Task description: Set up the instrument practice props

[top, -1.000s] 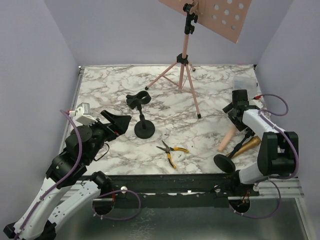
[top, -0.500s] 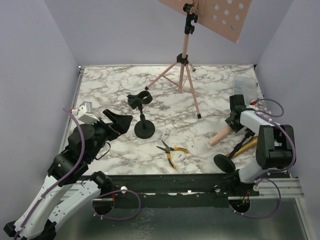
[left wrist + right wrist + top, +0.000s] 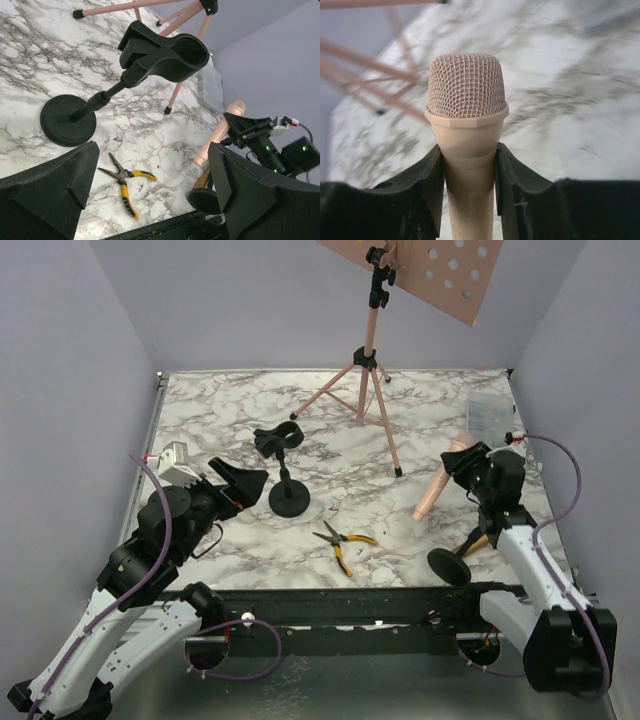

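My right gripper [image 3: 468,464] is shut on the pink microphone [image 3: 436,488] just under its mesh head. In the right wrist view the fingers [image 3: 422,185] press both sides of the microphone [image 3: 466,95]. It slants with its tail low to the left. The gold microphone [image 3: 482,537] lies by a black round-based holder [image 3: 449,567] at the front right. The other holder [image 3: 283,468] stands upright mid-table, its clip [image 3: 170,52] empty. My left gripper [image 3: 240,483] hangs open just left of it, with nothing between its fingers [image 3: 235,190]. The pink tripod music rack [image 3: 371,365] stands at the back.
Yellow-handled pliers [image 3: 343,541] lie near the front edge, between the two arms, also seen in the left wrist view as pliers [image 3: 123,181]. A clear plastic box [image 3: 490,416] sits at the back right. Lilac walls close in the marble table [image 3: 210,410] on three sides.
The right gripper has shut on the pink microphone and raised its head end toward the back, swinging the arm round. The left arm has barely moved.
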`<state>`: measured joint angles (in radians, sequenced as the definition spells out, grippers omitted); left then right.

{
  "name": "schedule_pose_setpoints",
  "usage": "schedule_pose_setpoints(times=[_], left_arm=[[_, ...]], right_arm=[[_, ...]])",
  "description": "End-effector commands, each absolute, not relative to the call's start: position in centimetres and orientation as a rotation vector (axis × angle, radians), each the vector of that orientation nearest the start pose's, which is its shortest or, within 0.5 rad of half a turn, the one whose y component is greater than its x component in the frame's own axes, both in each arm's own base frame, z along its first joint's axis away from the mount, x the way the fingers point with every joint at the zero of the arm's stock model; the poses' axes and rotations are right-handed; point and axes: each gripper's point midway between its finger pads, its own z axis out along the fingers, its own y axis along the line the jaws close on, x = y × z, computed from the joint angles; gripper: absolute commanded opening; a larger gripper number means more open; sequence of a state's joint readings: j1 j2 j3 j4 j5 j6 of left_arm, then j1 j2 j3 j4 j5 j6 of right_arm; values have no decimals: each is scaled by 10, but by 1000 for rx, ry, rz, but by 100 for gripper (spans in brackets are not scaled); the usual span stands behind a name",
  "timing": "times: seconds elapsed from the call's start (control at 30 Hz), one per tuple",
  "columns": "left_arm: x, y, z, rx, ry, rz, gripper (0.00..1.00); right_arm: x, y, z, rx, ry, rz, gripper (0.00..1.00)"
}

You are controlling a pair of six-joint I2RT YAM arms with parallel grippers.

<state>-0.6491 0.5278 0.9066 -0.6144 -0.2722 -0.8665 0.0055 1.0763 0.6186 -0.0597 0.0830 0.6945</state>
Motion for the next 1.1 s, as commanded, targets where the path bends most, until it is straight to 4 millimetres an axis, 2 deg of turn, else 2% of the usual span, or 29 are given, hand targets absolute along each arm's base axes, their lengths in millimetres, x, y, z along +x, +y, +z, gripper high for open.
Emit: schedule_pose_setpoints(times=[0.0, 0.03, 0.1, 0.17, 0.27, 0.3, 0.47, 0.57, 0.63, 0.73, 0.83, 1.07], left_arm=[[194, -129, 316, -377, 1800, -854, 99], [194, -129, 316, -378, 1799, -854, 99], [193, -128, 317, -377, 1796, -856, 99], [193, -128, 316, -376, 1796, -855, 99], [193, -128, 314, -375, 1801, -852, 99], [194, -129, 313, -376, 1802, -851, 99], [193, -129, 312, -385, 1805, -859, 99], [191, -127, 310, -395, 1798, -865, 99], [189, -126, 308, -400, 1797, -868, 99], [187, -123, 305, -412, 1798, -867, 99], [187, -122, 304, -417, 1799, -864, 99], [184, -122, 298, -431, 1811, -876, 99]], right_arm=[[306, 113, 246, -16, 1500, 883, 1], [282, 128, 265, -155, 1366, 967, 1], [242, 150, 289, -365, 1201, 1097, 1], [221, 168, 302, -551, 1153, 1209, 1], [199, 186, 330, -748, 1033, 1319, 1], [198, 191, 340, -771, 1021, 1357, 1], [179, 247, 412, -1033, 801, 1369, 1], [189, 284, 455, -1083, 729, 1267, 1], [209, 306, 479, -1002, 765, 1211, 0], [238, 322, 508, -865, 779, 1158, 1], [256, 344, 518, -821, 761, 1078, 0], [258, 387, 531, -842, 670, 1072, 0]])
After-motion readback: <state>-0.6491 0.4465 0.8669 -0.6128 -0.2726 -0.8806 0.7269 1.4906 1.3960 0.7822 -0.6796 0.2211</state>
